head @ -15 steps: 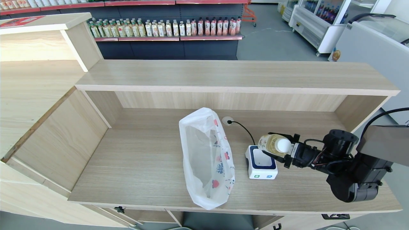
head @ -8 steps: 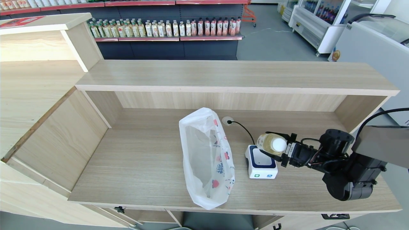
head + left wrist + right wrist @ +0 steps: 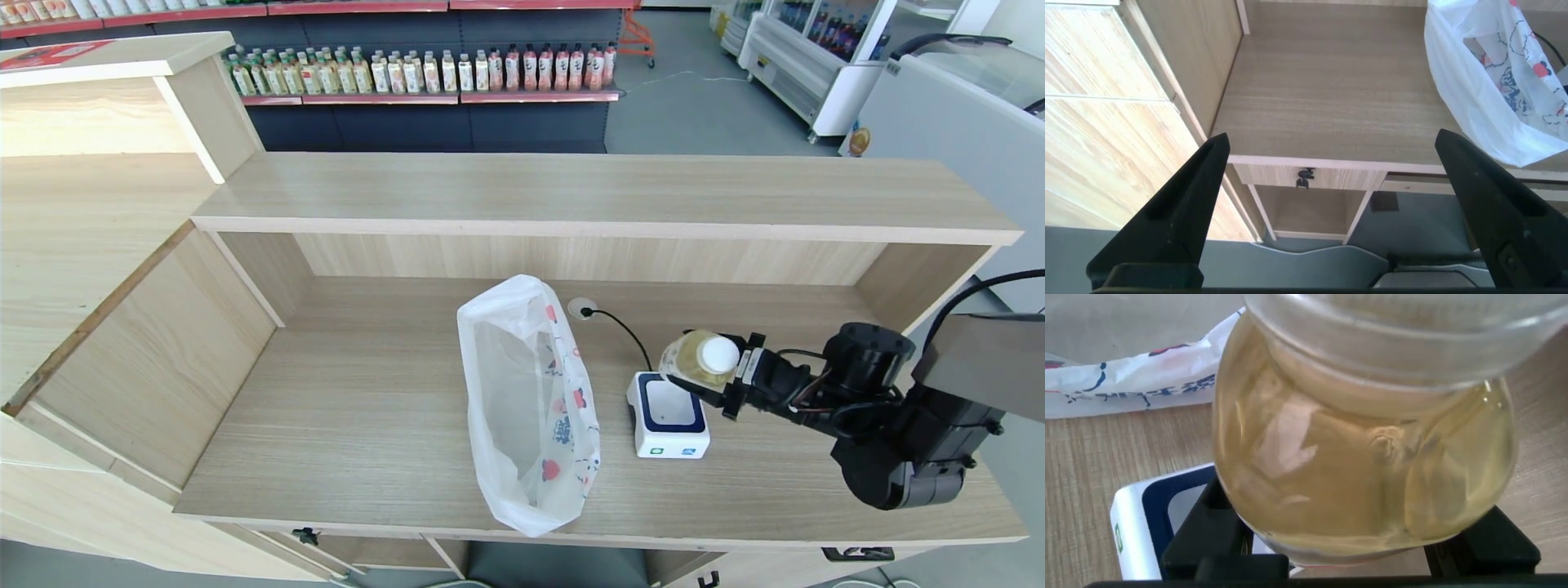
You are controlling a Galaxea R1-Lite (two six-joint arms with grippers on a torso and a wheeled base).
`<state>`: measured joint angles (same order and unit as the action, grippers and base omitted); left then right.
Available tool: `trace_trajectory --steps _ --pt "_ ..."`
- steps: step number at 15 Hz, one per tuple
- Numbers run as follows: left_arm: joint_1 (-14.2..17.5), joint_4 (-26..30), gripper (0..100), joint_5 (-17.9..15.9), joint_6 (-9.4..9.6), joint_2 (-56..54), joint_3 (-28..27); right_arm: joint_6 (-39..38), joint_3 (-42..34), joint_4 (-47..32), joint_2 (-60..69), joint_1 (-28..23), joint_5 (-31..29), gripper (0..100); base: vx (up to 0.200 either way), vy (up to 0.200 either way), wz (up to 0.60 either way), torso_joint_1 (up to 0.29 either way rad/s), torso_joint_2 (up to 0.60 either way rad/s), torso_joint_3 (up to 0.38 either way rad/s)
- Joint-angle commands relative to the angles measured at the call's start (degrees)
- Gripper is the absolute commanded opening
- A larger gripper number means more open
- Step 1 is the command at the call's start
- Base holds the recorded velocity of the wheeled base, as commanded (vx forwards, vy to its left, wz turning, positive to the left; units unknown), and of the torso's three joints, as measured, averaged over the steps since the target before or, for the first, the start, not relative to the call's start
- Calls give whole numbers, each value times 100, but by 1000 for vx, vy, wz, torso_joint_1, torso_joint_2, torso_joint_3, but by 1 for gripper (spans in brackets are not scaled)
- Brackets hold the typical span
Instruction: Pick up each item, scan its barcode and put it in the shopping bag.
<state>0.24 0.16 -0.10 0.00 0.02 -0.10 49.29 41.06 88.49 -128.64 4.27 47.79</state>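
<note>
A clear bottle of yellow drink with a white cap (image 3: 698, 358) hangs above the back edge of the white and blue barcode scanner (image 3: 668, 415), held in my right gripper (image 3: 709, 366), which is shut on it. Up close, the bottle (image 3: 1364, 457) sits over the scanner (image 3: 1151, 523). The white shopping bag (image 3: 526, 400) with a printed pattern lies open on the counter, left of the scanner. Its edge (image 3: 1498, 73) lies off to one side of my left gripper (image 3: 1331, 204), which hangs open off the counter's front edge with nothing between its fingers.
The scanner's black cable (image 3: 620, 331) runs back to a hole in the wooden counter (image 3: 367, 392). A raised shelf (image 3: 604, 196) walls the back and side panels close both ends. Shelves of bottles (image 3: 424, 73) stand far behind.
My right gripper has lifted the bottle a little and turned it, staying over the scanner's back edge. The bag and scanner have not moved.
</note>
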Motion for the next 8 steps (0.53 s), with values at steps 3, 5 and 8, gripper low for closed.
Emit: trace_trajectory --steps 3,5,8 --pt "2 2 100 1 0 -2 1 -2626 -379 -1967 2897 -277 -1114 0 0 0 0 0 0 0" --pt "2 2 100 1 0 -2 1 -4041 -520 -2793 3573 -321 -1764 0 0 0 0 0 0 0" --pt "2 2 100 1 0 -2 1 -4999 -608 -3892 4180 -304 -2467 0 0 0 0 0 0 0"
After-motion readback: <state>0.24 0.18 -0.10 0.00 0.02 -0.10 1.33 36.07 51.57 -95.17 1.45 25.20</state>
